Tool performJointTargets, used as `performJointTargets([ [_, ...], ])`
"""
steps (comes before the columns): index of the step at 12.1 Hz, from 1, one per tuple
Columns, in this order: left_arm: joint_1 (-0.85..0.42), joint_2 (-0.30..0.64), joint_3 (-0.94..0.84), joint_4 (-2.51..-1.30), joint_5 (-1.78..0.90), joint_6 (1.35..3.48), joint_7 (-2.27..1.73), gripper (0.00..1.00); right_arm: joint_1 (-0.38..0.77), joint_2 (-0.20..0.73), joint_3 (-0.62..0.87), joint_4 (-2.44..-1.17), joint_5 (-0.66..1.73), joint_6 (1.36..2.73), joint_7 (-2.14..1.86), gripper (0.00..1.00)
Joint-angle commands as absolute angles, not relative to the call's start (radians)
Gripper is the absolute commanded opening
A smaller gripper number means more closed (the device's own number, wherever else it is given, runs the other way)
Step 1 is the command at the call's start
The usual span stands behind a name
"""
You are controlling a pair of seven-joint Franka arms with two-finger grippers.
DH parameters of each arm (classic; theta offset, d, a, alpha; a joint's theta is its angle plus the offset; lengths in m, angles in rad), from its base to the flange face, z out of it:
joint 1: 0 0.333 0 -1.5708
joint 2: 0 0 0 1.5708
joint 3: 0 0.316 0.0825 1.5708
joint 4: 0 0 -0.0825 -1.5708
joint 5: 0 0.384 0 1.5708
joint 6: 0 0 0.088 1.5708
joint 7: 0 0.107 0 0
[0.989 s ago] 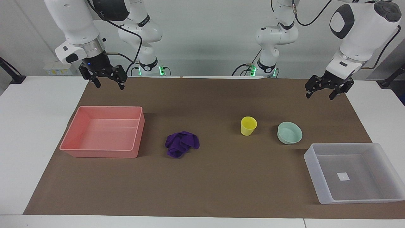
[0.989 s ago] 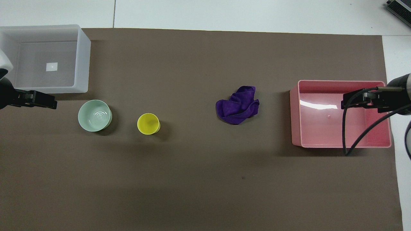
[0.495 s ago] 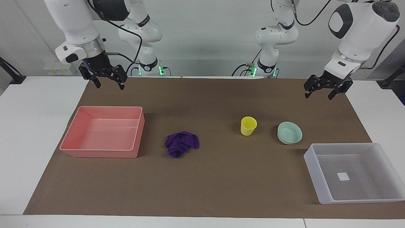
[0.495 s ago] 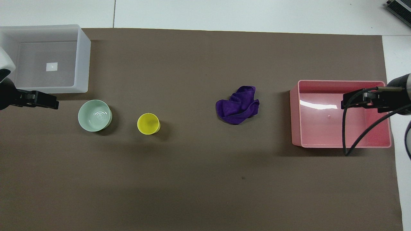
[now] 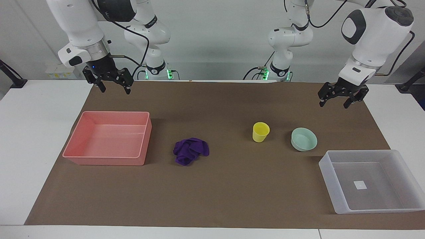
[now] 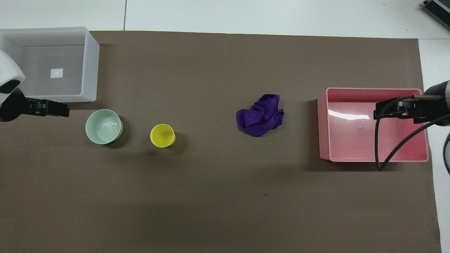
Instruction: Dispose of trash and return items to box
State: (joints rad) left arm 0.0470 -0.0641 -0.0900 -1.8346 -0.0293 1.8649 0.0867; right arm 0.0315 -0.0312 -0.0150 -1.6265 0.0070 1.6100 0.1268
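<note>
Left gripper (image 5: 338, 98) shifted toward bowl (image 5: 304, 139), spread; right gripper (image 5: 111, 84) spread. One bowl, one cup (image 5: 260, 131).

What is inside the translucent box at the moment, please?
The translucent box holds only a small white label on its floor. In the overhead view the left arm covers one corner.

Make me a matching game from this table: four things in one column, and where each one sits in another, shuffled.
Things:
1. cloth
2. cup
3. bowl
4. label

Places:
A. on the clear bin's floor
B. between the cup and the clear bin
C. beside the pink bin
D. between the cloth and the bowl

Pairs: 1-C, 2-D, 3-B, 4-A
</note>
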Motion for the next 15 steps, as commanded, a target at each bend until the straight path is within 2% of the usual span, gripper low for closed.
performJointTargets([
  [1, 0.043, -0.127, -0.087, -1.980, -0.018, 1.995, 0.068, 1.00, 0.018, -0.051, -0.008, -1.643, 0.011, 1.597, 0.101, 1.00],
  [6, 0.048, -0.107, -0.089, -2.158, -0.018, 2.244, 0.044, 1.00, 0.018, -0.051, -0.008, -1.643, 0.011, 1.597, 0.101, 1.00],
  [9, 0.055, -0.049, -0.089, -2.177, -0.018, 2.305, 0.023, 1.00, 0.018, -0.051, -0.008, -1.643, 0.011, 1.597, 0.101, 1.00],
  [15, 0.063, 0.014, -0.087, -2.292, -0.018, 2.510, 0.009, 1.00, 0.018, -0.052, -0.008, -1.643, 0.011, 1.597, 0.101, 1.00],
])
